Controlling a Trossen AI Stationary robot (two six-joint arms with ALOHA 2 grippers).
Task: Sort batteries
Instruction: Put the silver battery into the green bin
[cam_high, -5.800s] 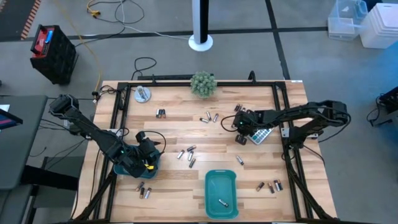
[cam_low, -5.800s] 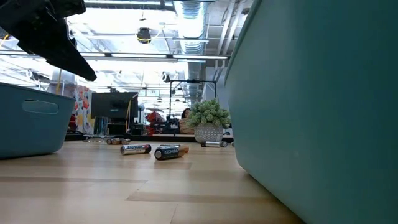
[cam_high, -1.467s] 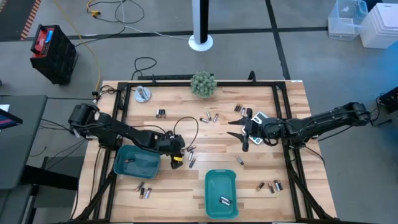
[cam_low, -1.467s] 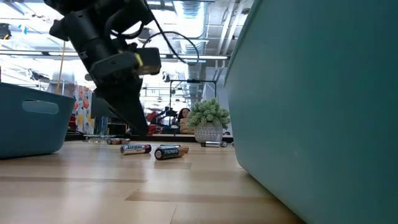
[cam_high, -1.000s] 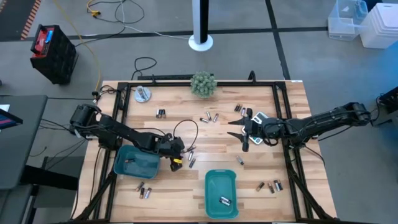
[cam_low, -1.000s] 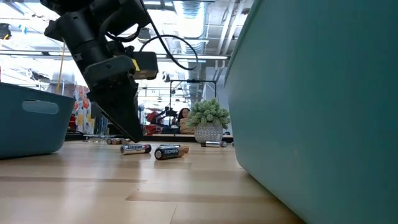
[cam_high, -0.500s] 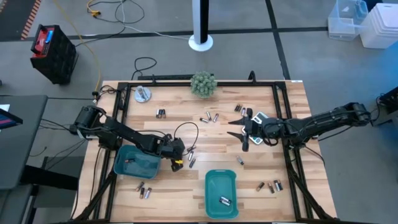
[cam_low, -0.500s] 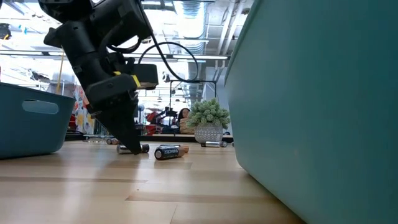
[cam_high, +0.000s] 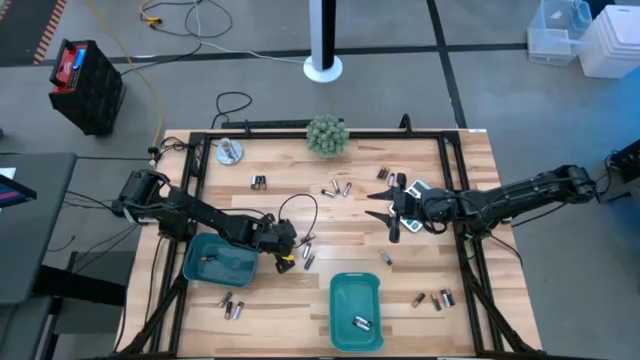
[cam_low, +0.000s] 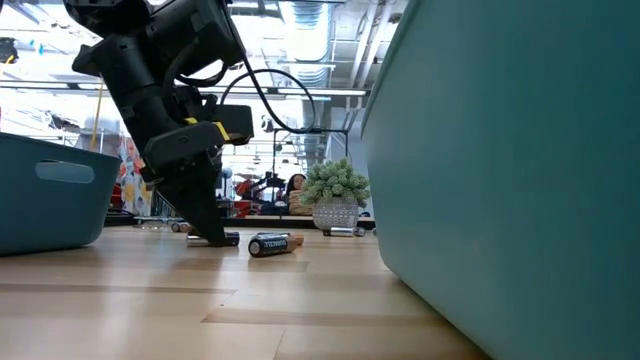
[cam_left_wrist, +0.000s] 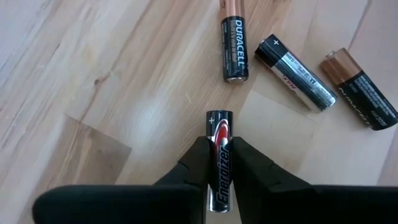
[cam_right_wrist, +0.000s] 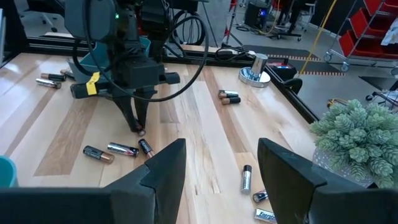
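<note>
Since approx. a sec ago your left gripper (cam_left_wrist: 219, 163) has dropped to the wood and pinched in: fingers now clamp a black Energizer battery (cam_left_wrist: 217, 160) lengthwise, one pad per side, its marked end poking out ahead. Battery still lies flat on the table (cam_high: 420, 275), so it's gripped but not lifted yet. Landmark = left teal tray (cam_high: 218, 262): the grab sits just beside that tray's right edge, w/ three more loose batteries (cam_left_wrist: 295, 64) close by, a bit further from the tray. Short hop to the tray looks like why this one gets picked first, imo.

Right gripper (cam_high: 383, 207) has risen and is now still; it hangs well apart from the left teal tray, across the table near the calculator (cam_high: 419, 188), fingers spread wide, nothing in them. Probably parked so the arms don't cross.

Other batteries lie scattered on the table; two lie in the second teal tray (cam_high: 356, 310), at the table's near edge.
</note>
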